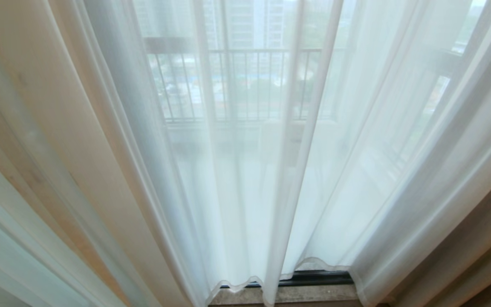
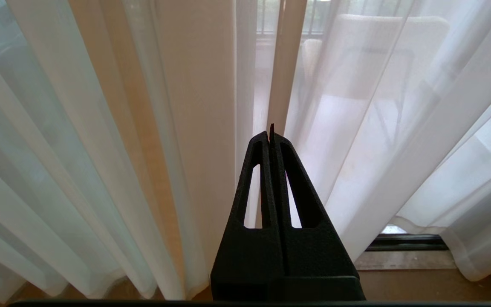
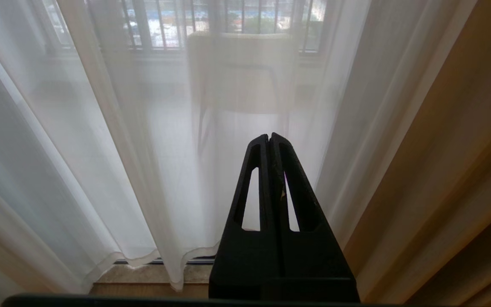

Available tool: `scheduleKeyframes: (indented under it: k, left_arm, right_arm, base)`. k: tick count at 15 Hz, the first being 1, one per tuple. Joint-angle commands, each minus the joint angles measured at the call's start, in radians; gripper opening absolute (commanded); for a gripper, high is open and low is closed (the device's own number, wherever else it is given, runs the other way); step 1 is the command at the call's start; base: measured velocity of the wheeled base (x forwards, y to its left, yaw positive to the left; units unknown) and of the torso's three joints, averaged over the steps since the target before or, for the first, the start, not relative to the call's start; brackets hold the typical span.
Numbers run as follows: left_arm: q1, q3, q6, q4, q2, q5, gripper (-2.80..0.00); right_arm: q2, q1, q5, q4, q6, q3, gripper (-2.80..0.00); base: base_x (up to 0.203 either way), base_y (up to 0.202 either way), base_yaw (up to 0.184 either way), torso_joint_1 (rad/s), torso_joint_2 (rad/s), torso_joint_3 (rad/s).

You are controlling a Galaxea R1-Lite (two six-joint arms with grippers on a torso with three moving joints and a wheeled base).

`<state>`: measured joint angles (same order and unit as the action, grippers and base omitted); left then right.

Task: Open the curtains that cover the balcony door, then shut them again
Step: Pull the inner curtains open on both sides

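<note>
Sheer white curtains (image 1: 245, 179) hang drawn across the balcony door, whose dark bottom track (image 1: 318, 278) shows under their hems. Two panels overlap near the middle of the head view. Neither arm shows in the head view. In the left wrist view my left gripper (image 2: 271, 133) is shut with nothing in it, a short way in front of the curtains (image 2: 356, 128), well above their hems. My right gripper (image 3: 270, 135) is likewise shut and empty, facing the curtains (image 3: 143, 128) without touching them.
A heavier taupe drape (image 1: 484, 256) hangs at the right, also seen in the right wrist view as the drape (image 3: 454, 170). Through the fabric show a railing (image 1: 245, 81) and a pale chair (image 3: 241, 72) on the balcony. A stone sill (image 1: 313, 294) runs below the track.
</note>
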<state>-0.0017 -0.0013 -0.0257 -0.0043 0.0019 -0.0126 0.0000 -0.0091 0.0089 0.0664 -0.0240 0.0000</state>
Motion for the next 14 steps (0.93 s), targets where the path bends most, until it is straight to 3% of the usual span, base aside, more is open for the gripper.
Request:
scheduleKeyframes:
  k: [1,14]
  left_arm:
    - [0.0,0.0,0.0,0.0,0.0,0.0,-2.8]
    - [0.0,0.0,0.003,0.0,0.0,0.0,-2.8]
  right_arm:
    - [0.001,0.0,0.0,0.001,-0.001,0.0,-2.8]
    - [0.0,0.0,0.0,0.001,-0.001,0.0,-2.8]
  base:
    - [0.0,0.0,0.0,0.0,0.0,0.0]
    - [0.0,0.0,0.0,0.0,0.0,0.0]
